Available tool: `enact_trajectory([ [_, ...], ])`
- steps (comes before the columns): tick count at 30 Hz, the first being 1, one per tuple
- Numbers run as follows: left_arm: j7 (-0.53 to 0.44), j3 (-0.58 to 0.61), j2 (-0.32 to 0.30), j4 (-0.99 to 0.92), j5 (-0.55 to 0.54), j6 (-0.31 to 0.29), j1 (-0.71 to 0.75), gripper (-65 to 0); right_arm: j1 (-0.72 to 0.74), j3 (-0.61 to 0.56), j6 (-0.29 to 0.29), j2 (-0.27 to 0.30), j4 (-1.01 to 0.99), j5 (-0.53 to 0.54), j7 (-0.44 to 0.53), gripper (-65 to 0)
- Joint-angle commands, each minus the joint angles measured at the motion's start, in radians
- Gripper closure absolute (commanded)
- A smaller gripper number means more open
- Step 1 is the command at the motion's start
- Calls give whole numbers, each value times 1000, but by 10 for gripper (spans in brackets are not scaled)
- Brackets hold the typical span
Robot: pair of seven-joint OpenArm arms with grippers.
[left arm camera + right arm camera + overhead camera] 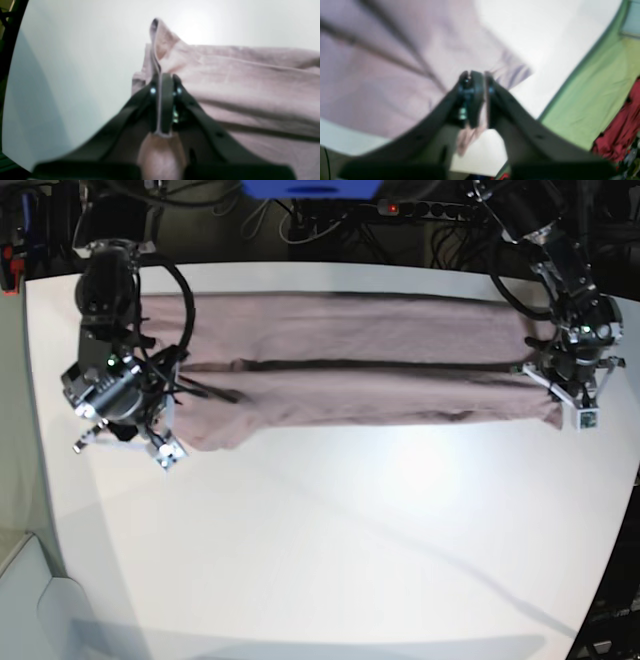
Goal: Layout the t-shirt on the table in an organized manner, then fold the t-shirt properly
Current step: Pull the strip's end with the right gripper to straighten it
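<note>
Pink t-shirt (250, 82) edge clamped in left hand (165, 77); right hand (476, 75) slightly parted, cloth between.

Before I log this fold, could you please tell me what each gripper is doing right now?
Left gripper: closed on an edge of the dusty-pink cloth t-shirt.
Right gripper: cloth lies between its jaws; whether it grips cannot be told.

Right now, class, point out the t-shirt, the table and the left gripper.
t-shirt (360, 370), base view, middle of cloth.
table (350, 540), base view, bare white top.
left gripper (163, 80), left wrist view, between fingertips.
</note>
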Motion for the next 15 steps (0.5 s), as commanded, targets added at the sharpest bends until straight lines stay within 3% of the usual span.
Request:
enact_trajectory([
  [1, -20, -2, -10, 16, -5, 5, -14, -2, 27, 1, -1, 7, -12, -4, 4, -184],
  [4, -20, -2, -10, 16, -5, 5, -12, -2, 59, 1, -1, 7, -72, -4, 10, -324],
  [7, -20, -2, -10, 16, -5, 5, -12, -2, 85, 3, -1, 7, -139, -3, 24, -417],
  [15, -20, -2, -10, 16, -5, 5, -12, -2, 119, 4, -1, 7, -317, -3, 161, -419],
])
